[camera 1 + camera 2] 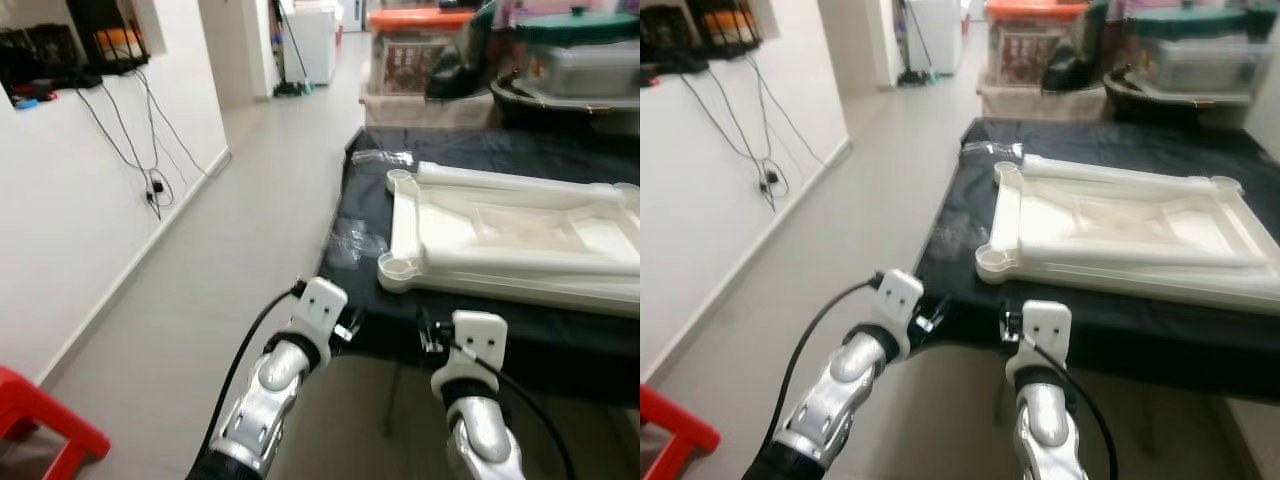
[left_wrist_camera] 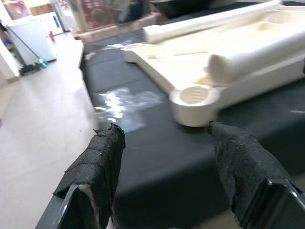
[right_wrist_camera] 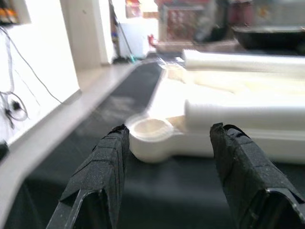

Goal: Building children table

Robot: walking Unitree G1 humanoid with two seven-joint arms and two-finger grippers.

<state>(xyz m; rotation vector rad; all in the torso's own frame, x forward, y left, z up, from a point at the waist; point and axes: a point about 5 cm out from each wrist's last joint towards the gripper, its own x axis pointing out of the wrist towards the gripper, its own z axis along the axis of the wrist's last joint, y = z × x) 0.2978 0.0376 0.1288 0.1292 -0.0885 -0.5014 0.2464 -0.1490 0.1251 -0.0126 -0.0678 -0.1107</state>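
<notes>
Here both grippers, left [image 2: 162, 143] and right [image 3: 167, 143], hung with fingers spread, the tabletop [image 1: 500, 235] lying just beyond on the worktop [image 1: 460, 320].

No readable text, label, brand, number or sign anywhere. Storage boxes [image 1: 420, 45] beyond the black table [image 1: 470, 330] carry a patterned front, too blurred to read. White tabletop [image 1: 510, 235] on that table bears no markings.

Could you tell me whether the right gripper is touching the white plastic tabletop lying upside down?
Apart. In the right wrist view, the right gripper is open, with black cloth visible between its fingertips and the white plastic tabletop.
</notes>
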